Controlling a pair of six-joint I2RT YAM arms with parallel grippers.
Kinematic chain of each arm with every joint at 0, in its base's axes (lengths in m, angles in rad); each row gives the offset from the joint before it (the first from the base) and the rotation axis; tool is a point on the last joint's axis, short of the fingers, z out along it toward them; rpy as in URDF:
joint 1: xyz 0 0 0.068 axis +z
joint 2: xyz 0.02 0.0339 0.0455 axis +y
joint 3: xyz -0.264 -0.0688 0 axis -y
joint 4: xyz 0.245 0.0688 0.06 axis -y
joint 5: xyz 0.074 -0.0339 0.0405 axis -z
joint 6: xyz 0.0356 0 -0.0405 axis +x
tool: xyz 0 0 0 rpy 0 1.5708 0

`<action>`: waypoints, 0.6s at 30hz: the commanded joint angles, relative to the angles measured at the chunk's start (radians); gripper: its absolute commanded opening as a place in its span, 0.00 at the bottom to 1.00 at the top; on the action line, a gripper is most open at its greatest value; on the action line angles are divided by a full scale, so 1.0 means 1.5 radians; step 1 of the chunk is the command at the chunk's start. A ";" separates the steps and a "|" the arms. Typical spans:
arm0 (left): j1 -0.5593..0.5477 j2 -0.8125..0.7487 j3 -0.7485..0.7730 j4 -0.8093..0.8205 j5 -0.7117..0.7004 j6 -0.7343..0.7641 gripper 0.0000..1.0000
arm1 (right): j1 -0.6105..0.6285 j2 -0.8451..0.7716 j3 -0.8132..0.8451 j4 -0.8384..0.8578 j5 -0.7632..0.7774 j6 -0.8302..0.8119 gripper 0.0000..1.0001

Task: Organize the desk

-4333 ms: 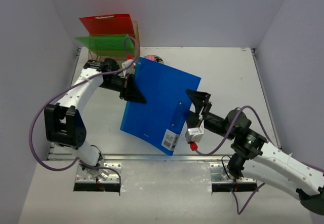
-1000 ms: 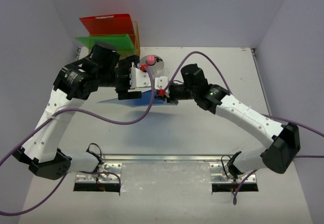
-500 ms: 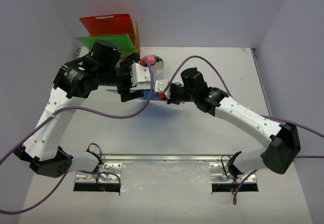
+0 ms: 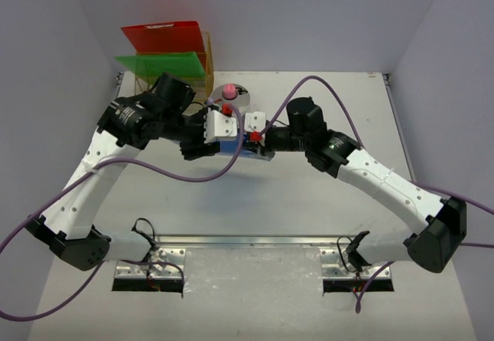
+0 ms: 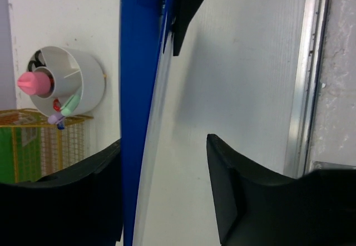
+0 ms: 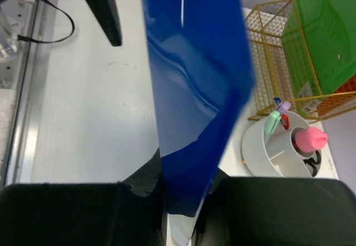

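Observation:
A blue folder (image 4: 241,147) stands on edge above the white desk (image 4: 309,217), between my two grippers. My right gripper (image 6: 189,185) is shut on the folder's (image 6: 194,90) lower corner; from above, the right gripper (image 4: 261,144) sits at the folder's right end. At the left end, my left gripper (image 4: 210,146) straddles the folder. In the left wrist view the folder (image 5: 138,90) lies against the left one of the fingers (image 5: 67,201). A wide gap separates it from the other finger, so the left gripper (image 5: 164,141) is open.
A gold wire rack (image 4: 202,63) holding a red folder (image 4: 164,35) and a green folder (image 4: 158,65) stands at the back left. A white round pen holder (image 4: 234,94) sits just behind the grippers. A metal rail (image 4: 247,241) runs along the near edge. Pale walls enclose the desk.
The folder went from lying broad and tilted to standing edge-on. In the last second both grippers shifted slightly right, and the left jaws narrowed around the folder.

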 commanded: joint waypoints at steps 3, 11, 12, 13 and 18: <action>-0.006 -0.025 0.004 0.054 0.025 -0.034 0.01 | 0.006 -0.025 0.033 0.113 -0.096 0.057 0.00; -0.006 -0.057 0.035 0.030 -0.035 -0.096 0.00 | 0.006 -0.022 0.042 0.090 -0.027 0.091 0.92; -0.006 -0.058 0.044 0.024 -0.046 -0.101 0.00 | 0.006 -0.026 0.042 0.087 -0.007 0.092 0.99; -0.006 -0.063 0.050 0.019 -0.060 -0.112 0.00 | 0.002 -0.035 0.038 0.084 0.002 0.091 0.99; -0.006 -0.109 0.084 -0.011 -0.138 -0.187 0.00 | -0.015 -0.084 0.000 0.081 0.044 0.103 0.99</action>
